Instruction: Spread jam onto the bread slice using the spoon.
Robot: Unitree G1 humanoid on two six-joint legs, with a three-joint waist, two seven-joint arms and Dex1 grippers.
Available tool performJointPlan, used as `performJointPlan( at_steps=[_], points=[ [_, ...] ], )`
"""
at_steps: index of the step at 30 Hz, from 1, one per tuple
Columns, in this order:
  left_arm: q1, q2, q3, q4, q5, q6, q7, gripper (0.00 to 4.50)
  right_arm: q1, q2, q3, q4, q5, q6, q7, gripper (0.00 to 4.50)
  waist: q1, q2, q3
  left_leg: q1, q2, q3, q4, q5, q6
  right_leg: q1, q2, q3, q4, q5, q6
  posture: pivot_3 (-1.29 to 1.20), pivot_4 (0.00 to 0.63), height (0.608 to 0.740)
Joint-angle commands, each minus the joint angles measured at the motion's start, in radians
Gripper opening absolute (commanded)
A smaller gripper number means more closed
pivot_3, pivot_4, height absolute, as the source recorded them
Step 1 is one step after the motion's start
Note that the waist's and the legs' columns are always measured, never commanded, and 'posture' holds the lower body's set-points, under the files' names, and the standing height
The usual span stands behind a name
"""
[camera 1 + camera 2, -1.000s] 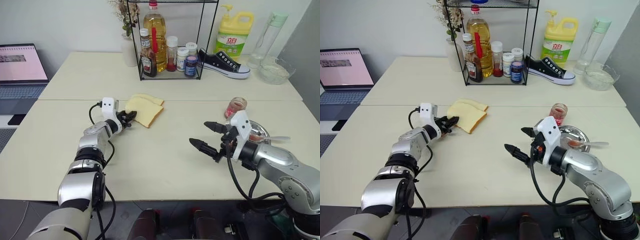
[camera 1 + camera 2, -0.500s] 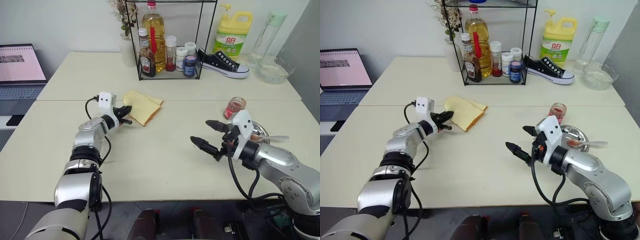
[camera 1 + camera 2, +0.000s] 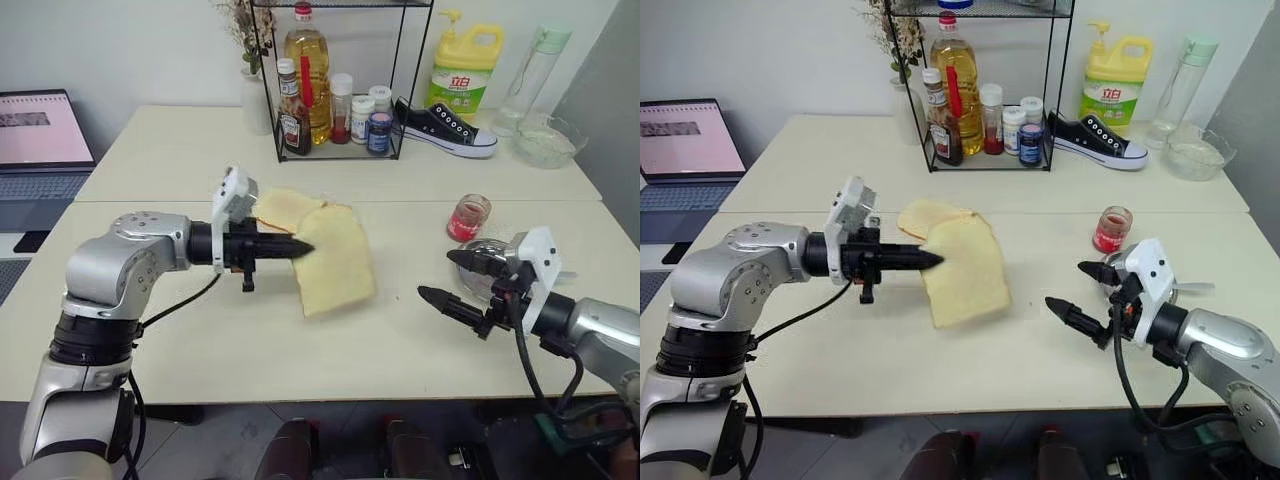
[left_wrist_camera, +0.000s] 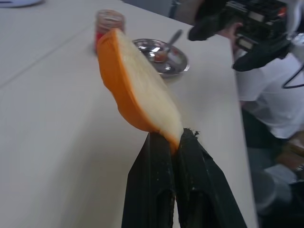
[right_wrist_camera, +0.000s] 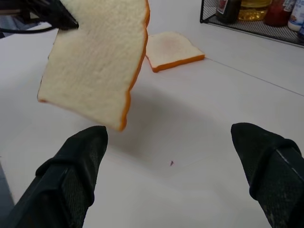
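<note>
Left eye view: the left gripper holds the bread slice clear of the cream table, its two black fingers pinched tight on the slice's left edge, a little above the middle. The slice is pale yellow, soft and matte, squarish with a rounded end and a thin tan-orange crust. It hangs tilted in the air near the middle of the table, its long axis running from about 12 o'clock down toward 6 o'clock, broad face toward the camera.

A second pale slice lies flat on the table just behind it, at about 11 o'clock from the held one, partly hidden by it.

At 3 o'clock from the held slice, well apart, the right gripper hovers above the table with its fingers spread wide and nothing between them. Just beyond it sits a round shiny steel dish; the slim silver spoon rests in the dish, its bowl smeared red and its thin handle jutting past the rim. The jam, red paste in a short clear glass jar, stands near the dish at about 11 o'clock from it.

Along the far edge stand a black wire rack of bottles and jars, a black-and-white sneaker, a yellow detergent jug and a clear glass bowl. A laptop sits open at 9 o'clock.
</note>
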Motion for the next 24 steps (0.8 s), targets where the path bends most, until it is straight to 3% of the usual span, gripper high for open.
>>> performJointPlan(
  at_steps=[1,5,11,22,24],
  points=[
    [0.044,0.023,-0.086,-0.007,0.095,-0.113,-0.019,0.02,0.009,-0.011,-0.027,-0.044,0.028,0.003,-0.02,4.5,0.0,0.0,0.0,0.0,0.0,0.0,0.0,0.0,0.0,0.0,0.0,0.0,0.0,0.0,0.0,0.0,0.15,0.74],
    [0.084,0.003,-0.198,0.101,0.289,-0.385,-0.015,0.02,0.023,-0.012,-0.037,-0.069,0.062,0.021,-0.046,4.5,0.004,0.0,0.0,0.0,0.0,0.0,0.0,0.0,0.0,0.0,0.0,0.001,0.0,0.0,0.0,0.0,0.15,0.74],
    [0.024,-0.101,-0.216,0.334,0.457,-0.634,0.108,0.02,0.043,-0.039,-0.037,-0.094,0.123,0.044,-0.054,4.5,0.012,-0.001,0.0,-0.002,-0.001,0.0,0.001,0.0,0.0,0.0,-0.001,0.0,-0.001,0.0,0.0,0.0,0.15,0.74],
    [-0.013,-0.169,-0.203,0.449,0.489,-0.753,0.103,0.02,0.017,-0.049,0.017,-0.071,0.127,0.029,-0.05,4.5,0.007,-0.001,0.0,-0.002,-0.001,0.0,0.001,0.0,0.0,-0.001,-0.001,-0.001,-0.001,0.0,0.0,0.0,0.15,0.74],
    [-0.008,-0.171,-0.205,0.441,0.491,-0.754,0.097,0.49,0.015,-0.049,0.02,-0.064,0.124,0.027,-0.047,4.5,0.007,-0.001,0.0,-0.002,-0.001,0.0,0.001,0.0,0.0,-0.001,-0.001,-0.001,-0.001,0.0,0.0,0.0,0.15,0.74]
  ],
)
